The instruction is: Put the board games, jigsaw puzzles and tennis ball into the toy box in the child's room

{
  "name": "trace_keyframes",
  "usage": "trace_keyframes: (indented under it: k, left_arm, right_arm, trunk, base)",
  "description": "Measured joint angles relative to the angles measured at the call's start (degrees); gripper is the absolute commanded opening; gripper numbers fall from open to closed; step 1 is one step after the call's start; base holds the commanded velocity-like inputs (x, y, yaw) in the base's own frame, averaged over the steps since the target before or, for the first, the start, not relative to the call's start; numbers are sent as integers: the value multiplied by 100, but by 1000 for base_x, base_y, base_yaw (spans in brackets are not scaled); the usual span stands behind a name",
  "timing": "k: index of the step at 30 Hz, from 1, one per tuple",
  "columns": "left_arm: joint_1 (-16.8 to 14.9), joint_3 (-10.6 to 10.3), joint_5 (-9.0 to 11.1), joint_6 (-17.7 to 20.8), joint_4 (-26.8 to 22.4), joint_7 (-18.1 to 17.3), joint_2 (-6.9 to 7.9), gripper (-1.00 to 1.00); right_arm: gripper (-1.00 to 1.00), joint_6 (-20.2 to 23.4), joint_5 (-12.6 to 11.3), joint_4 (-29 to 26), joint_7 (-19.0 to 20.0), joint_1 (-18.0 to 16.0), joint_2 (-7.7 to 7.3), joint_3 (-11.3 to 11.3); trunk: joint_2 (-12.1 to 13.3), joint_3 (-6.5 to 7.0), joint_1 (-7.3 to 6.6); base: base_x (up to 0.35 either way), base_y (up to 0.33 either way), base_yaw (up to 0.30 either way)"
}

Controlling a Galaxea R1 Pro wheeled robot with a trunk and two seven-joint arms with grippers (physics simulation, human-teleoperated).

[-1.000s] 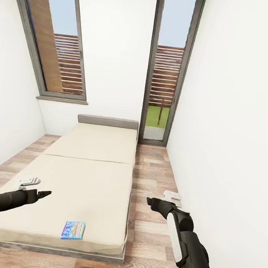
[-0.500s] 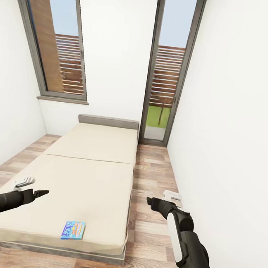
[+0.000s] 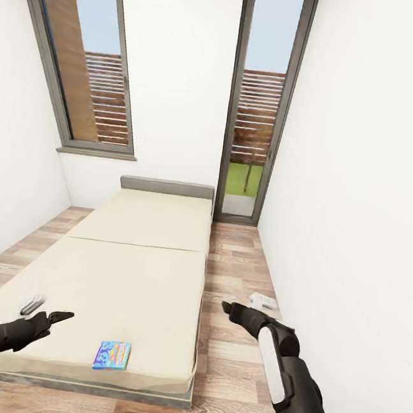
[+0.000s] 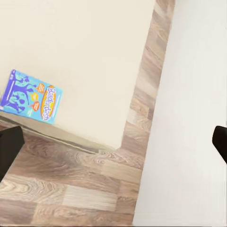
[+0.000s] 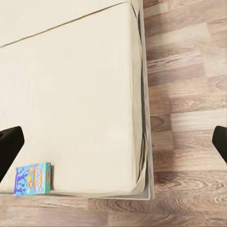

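Near the foot edge of the bed (image 3: pixel 136 269), right of that edge's middle, lies one board game (image 3: pixel 112 355), a flat blue box with cartoon print, flat on the beige mattress and just short of the edge. Its lettering reads "Balderdash"; an orange and white band runs along one side. The rest of the mattress is bare, with a seam running across its middle and a low grey headboard (image 3: pixel 166 187) at the far end against the white wall.

The left gripper (image 3: pixel 60 315) hovers over the bed's near left corner, well apart from the board game, its dark fingers wide apart. In the left wrist view the two finger ends sit at opposite borders, empty between. The right gripper (image 3: pixel 227 307) hangs over the wood floor (image 3: pixel 238 268) beside the bed's right edge, holding nothing; its fingers likewise stand wide apart in the right wrist view. Two tall grey-framed windows (image 3: pixel 260 103) stand behind.
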Motion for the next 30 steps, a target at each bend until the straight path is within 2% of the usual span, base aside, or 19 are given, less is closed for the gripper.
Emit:
trace_keyframes:
  k: [3, 6, 10, 16, 20, 30]
  left_arm:
    - [-4, 47, 90, -7, 398, -2, 109, 100]
    - [-7, 114, 161, -7, 632, -1, 157, 100]
    - [-9, 200, 273, -19, 858, 14, 189, 100]
    - [-28, 226, 317, -31, 1031, 28, 193, 100]
    - [-44, 230, 328, -34, 1087, 28, 200, 100]
    - [-93, 241, 333, -31, 1112, 8, 210, 100]
  right_arm:
    - [100, 3, -288, -8, 0, 17, -15, -3]
    - [100, 5, -468, -14, 3, 29, -31, -8]
    - [100, 10, -784, -19, 10, 53, -54, -29]
    - [100, 12, -1195, -27, 9, 71, -72, -30]
    - [100, 42, -1320, -181, 7, 89, -88, -23]
    - [100, 50, -1397, -529, 7, 104, -92, -5]
  trunk:
    - [-121, -54, 66]
    - [-242, -108, 132]
    - [-402, -180, 220]
    - [-644, -288, 352]
    - [-805, -360, 440]
    - [-1207, -541, 660]
  base:
    - [0, 0, 0]
    - [0, 0, 0]
    - [0, 0, 0]
    - [0, 0, 0]
    - [0, 0, 0]
    - [0, 0, 0]
